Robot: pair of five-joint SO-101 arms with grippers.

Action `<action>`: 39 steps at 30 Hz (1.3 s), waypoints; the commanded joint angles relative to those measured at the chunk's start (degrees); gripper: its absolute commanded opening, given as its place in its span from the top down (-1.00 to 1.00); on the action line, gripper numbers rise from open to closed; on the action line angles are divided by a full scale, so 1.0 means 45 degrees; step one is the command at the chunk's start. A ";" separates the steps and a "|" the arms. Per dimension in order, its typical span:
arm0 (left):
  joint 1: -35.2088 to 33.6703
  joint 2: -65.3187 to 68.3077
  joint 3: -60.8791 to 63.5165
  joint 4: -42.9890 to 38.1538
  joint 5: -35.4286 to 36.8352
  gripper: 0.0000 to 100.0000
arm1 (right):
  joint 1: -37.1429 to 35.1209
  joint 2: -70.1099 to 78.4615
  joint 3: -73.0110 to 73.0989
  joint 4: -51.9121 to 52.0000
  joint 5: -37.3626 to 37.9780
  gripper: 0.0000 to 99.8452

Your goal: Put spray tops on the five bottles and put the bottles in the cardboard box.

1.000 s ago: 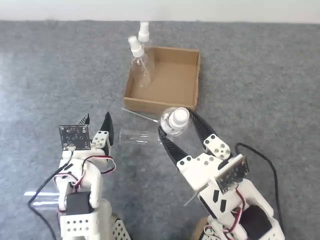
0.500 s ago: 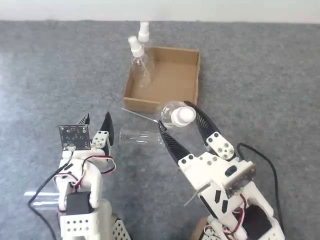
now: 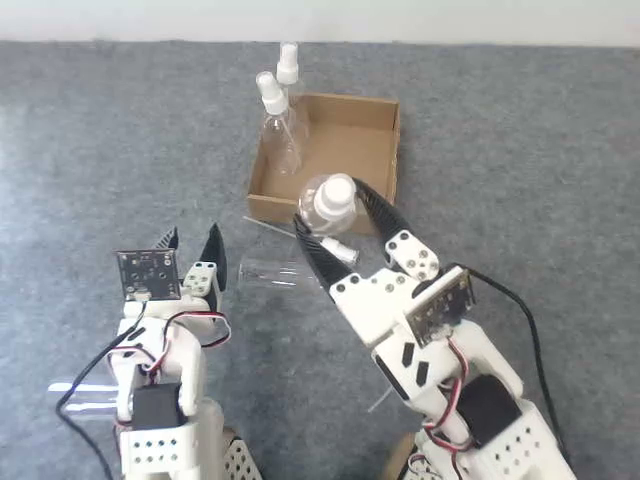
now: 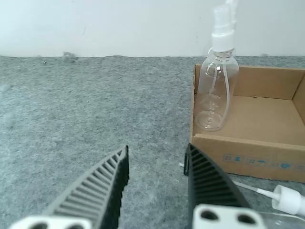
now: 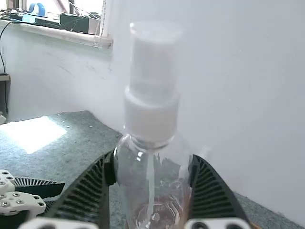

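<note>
My right gripper is shut on a clear bottle with a white spray top, held upright above the front wall of the cardboard box. Close up, the held bottle stands between my right gripper's ribbed fingers. Two capped bottles stand in the box's far left corner. A bare bottle lies on the mat before the box, with a loose spray top beside it. My left gripper is open and apart from the lying bottle. From the wrist, the left gripper faces the box, a capped bottle and the spray top.
Grey felt mat covers the table, with a white wall behind. Another clear bottle lies by the left arm's base. A black cable runs beside the right arm. Open mat lies to the right of the box.
My right arm has carried the capped bottle forward and left, from in front of the box to over its front wall, uncovering the loose spray top. The left arm has not moved.
</note>
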 commanded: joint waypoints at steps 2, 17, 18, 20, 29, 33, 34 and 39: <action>-0.0606 -0.0274 -0.0127 -0.0449 -0.0039 0.64 | 0.0127 0.1162 -0.0879 -0.1221 0.0020 0.91; -0.0860 -0.0274 -0.0147 -0.0449 -0.0020 0.64 | 0.0049 0.4288 -0.2286 -0.2725 -0.0039 0.91; -0.0860 -0.0274 -0.0147 -0.0449 -0.0020 0.64 | 0.0049 0.4523 -0.2481 -0.2725 -0.0039 0.91; -0.0860 -0.0274 -0.0147 -0.0449 -0.0020 0.64 | 0.0049 0.5070 -0.2833 -0.2725 -0.0059 0.91; -0.0860 -0.0274 -0.0147 -0.0449 -0.0039 0.64 | 0.0049 0.7570 -0.4122 -0.2842 -0.0078 0.90; -0.0860 -0.0274 -0.0147 -0.0449 -0.0039 0.64 | 0.0107 0.8645 -0.4825 -0.2842 -0.0078 0.90; -0.0860 -0.0274 -0.0147 -0.0449 -0.0039 0.64 | 0.0107 0.8938 -0.5001 -0.2842 -0.0078 0.90; -0.0879 -0.0274 -0.0147 -0.0449 -0.0039 0.64 | 0.0127 1.0676 -0.6115 -0.2842 -0.0078 0.90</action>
